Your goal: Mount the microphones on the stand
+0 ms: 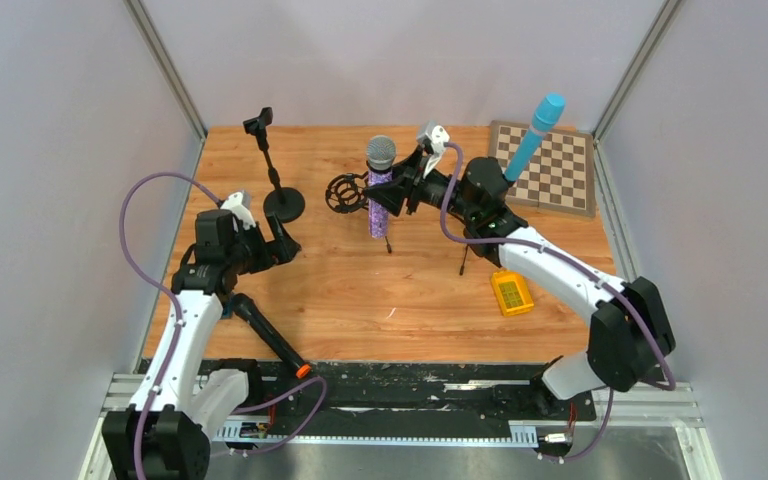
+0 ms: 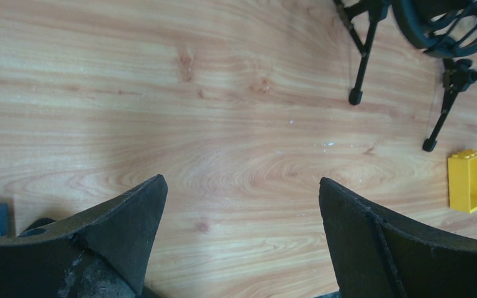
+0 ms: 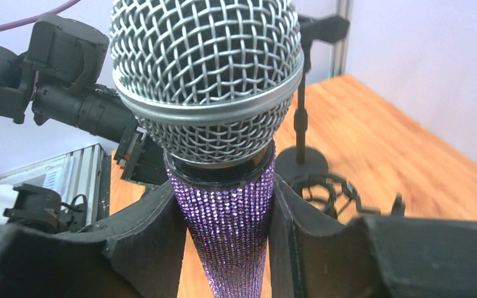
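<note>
The glittery purple microphone (image 3: 228, 236) stands upright, mesh head up, pinched at its upper body between the two fingers (image 3: 152, 239) of the right gripper (image 1: 397, 194), one on each side. The right arm stretches forward and leftward over the wooden table (image 1: 410, 310). Just beyond its fingertips sits the black shock-mount stand (image 1: 345, 193). Behind that wrist, the light-blue microphone (image 1: 534, 132) tilts up near a chessboard (image 1: 565, 178). The left gripper (image 2: 241, 182) hovers with fingers spread wide, holding nothing. The black microphone with orange ring (image 1: 268, 335) lies on the near side of it, beside the forearm.
</note>
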You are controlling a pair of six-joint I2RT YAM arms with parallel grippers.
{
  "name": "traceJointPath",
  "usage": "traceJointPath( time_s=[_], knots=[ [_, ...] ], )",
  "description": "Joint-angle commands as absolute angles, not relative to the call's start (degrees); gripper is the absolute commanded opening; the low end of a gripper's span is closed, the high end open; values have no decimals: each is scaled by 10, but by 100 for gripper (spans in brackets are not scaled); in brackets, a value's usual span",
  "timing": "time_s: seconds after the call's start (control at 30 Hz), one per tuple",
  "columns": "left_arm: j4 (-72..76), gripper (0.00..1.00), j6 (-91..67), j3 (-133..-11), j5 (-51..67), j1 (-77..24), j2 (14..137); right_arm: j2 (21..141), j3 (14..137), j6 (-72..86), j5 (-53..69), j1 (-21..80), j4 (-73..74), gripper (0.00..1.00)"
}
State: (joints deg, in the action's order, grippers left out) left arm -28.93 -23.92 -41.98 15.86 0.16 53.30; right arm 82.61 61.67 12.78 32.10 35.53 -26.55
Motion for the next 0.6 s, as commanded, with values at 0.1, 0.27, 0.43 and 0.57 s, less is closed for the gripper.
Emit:
traceJointPath(
  time_s=[0.1,0.27,0.43,0.57],
  knots=[
    [-252,100,-242,-406,163,9,504,926,705,78,441,357,-472,0],
    [-256,100,-241,-410,176,13,519,988,770,45,483,369,-504,0],
    [-253,100,-244,-409,189,15,522,1039,845,23,499,384,-498,0],
    [-252,100,-244,-410,192,16,522,1051,879,-53,471,400,-438,0]
  ],
)
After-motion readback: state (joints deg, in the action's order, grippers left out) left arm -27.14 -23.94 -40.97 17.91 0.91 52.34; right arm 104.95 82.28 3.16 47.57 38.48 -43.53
